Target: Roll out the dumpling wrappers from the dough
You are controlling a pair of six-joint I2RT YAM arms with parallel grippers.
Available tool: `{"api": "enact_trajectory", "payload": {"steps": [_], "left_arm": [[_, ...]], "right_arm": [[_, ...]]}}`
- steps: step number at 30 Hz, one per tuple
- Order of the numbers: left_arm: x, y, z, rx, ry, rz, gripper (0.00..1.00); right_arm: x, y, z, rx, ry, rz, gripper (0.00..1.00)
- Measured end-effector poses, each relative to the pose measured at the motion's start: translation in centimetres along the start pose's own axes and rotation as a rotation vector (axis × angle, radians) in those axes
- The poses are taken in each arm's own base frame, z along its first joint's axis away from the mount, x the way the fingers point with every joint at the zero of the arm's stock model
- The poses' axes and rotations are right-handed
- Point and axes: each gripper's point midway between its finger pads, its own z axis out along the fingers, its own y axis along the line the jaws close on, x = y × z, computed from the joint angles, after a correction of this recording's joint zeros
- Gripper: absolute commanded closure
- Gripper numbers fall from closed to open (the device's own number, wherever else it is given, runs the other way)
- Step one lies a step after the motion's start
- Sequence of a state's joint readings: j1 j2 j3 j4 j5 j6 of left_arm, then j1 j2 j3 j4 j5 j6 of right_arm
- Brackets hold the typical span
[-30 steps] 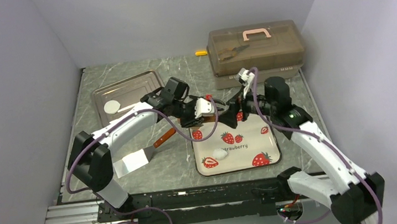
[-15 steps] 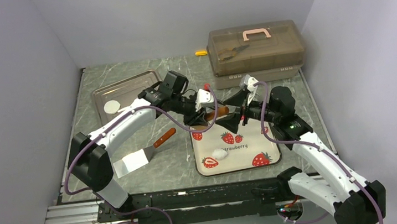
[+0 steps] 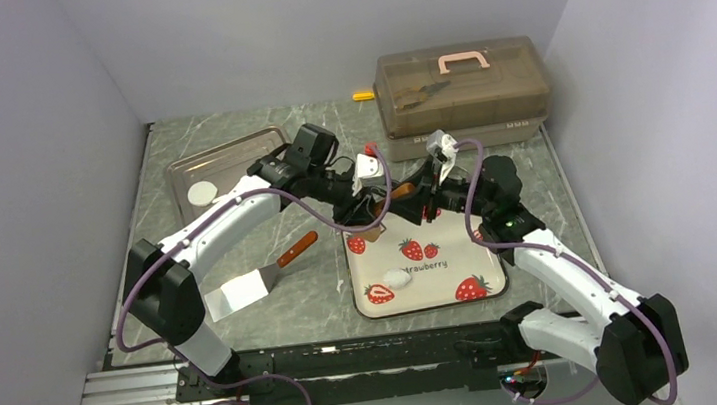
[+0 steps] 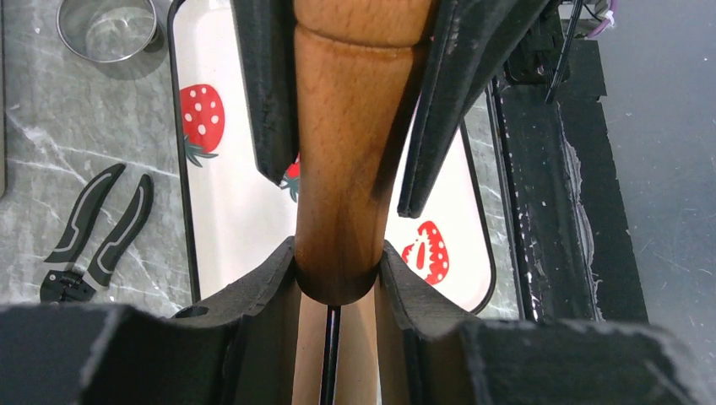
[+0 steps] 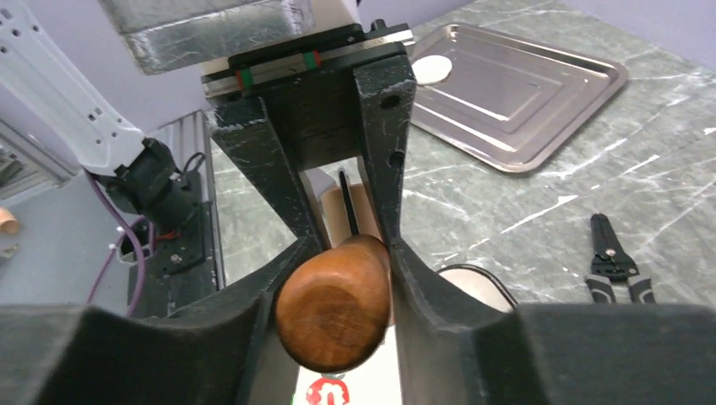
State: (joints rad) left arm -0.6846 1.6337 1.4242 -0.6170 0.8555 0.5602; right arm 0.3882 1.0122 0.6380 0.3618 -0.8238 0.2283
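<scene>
Both grippers hold a brown wooden roller (image 3: 396, 194) in the air over the far edge of the strawberry plate (image 3: 471, 259). My left gripper (image 3: 367, 205) is shut on one end (image 4: 346, 152). My right gripper (image 3: 423, 199) faces it, and its jaws press both sides of the rounded other end (image 5: 333, 316). A small white lump of dough (image 3: 398, 279) lies on the plate's near left part, well below the roller. One flat round dumpling wrapper (image 3: 202, 193) rests in the steel tray (image 3: 249, 159) at the back left.
A spatula (image 3: 243, 293) lies on the table left of the plate. Black pliers (image 4: 93, 228) and a metal ring (image 4: 110, 29) lie beyond the plate. A brown toolbox (image 3: 463, 86) stands at the back right, a small yellow object (image 3: 362, 95) beside it.
My right gripper has come in from the right and its jaws have closed from wide open onto the roller's free end. The left gripper kept its hold and shifted the roller slightly back.
</scene>
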Motion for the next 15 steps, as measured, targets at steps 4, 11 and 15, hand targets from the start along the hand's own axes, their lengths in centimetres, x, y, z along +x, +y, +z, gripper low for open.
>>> {"api": "enact_trajectory", "payload": {"steps": [4, 11, 15], "left_arm": [[-0.1, 0.0, -0.1, -0.002, -0.005, -0.016, 1.00], [0.1, 0.3, -0.2, -0.003, -0.010, -0.054, 0.01], [-1.0, 1.4, -1.6, -0.036, -0.038, -0.051, 0.01]], "right_arm": [[-0.3, -0.1, 0.3, -0.012, -0.022, 0.004, 1.00], [0.5, -1.3, 0.5, 0.049, 0.003, 0.049, 1.00], [1.8, -3.3, -0.5, 0.211, 0.088, 0.126, 1.00]]}}
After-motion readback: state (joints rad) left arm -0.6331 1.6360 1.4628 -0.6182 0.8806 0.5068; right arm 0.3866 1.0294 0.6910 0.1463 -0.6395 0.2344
